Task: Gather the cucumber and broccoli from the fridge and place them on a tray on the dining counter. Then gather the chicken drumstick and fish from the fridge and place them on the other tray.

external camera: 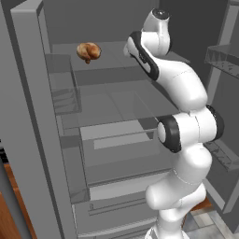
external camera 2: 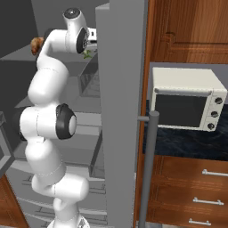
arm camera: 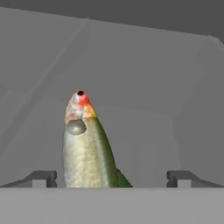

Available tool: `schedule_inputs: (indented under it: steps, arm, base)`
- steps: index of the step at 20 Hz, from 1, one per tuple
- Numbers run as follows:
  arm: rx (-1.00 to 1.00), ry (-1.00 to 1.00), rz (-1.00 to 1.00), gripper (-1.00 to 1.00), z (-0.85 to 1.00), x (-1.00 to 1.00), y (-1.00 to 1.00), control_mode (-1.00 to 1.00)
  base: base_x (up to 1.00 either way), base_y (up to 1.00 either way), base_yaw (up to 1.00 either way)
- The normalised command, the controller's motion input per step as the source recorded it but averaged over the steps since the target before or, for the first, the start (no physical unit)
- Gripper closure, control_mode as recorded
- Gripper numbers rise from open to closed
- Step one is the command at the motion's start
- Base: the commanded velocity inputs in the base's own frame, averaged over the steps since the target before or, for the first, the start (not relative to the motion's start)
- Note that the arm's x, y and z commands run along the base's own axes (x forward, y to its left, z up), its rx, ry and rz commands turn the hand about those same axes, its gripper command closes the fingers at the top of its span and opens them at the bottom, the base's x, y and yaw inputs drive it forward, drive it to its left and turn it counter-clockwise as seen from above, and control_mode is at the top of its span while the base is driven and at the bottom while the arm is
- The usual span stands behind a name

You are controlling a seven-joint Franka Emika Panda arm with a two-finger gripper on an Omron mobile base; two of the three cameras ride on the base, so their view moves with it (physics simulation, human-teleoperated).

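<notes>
Fish [arm camera: 87, 148]: lower centre of the hand view, lying on a grey fridge shelf [arm camera: 144, 87], head pointing toward the top of the frame.
Hand [arm camera: 111, 178]: fingers spread full wide, one tip on each side of the fish, nothing held; the fish body sits nearer the left tip, apparently lined up for a sideways pinch.
Chicken drumstick [external camera: 88, 51]: upper left of the left base view, on the upper shelf, left alone for now.
Fridge [external camera: 28, 116]: doors open, arm reaching in.
Step judged: fish pickup, closing not yet done.
</notes>
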Motion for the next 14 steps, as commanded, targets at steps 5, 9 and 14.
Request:
schedule_inputs:
  steps: [5,9,14]
  arm:
    - [0.01,0.04,0.02,-1.0,-0.15,0.15,0.01,-1.0]
    - [0.01,0.04,0.03,-1.0,-0.26,0.0,0.1,-1.0]
    - [0.0,0.01,0.02,1.0,-0.43,-0.1,0.19,-1.0]
  base:
    - [0.0,0.0,0.0]
    - [0.0,0.0,0.0]
    - [0.0,0.0,0.0]
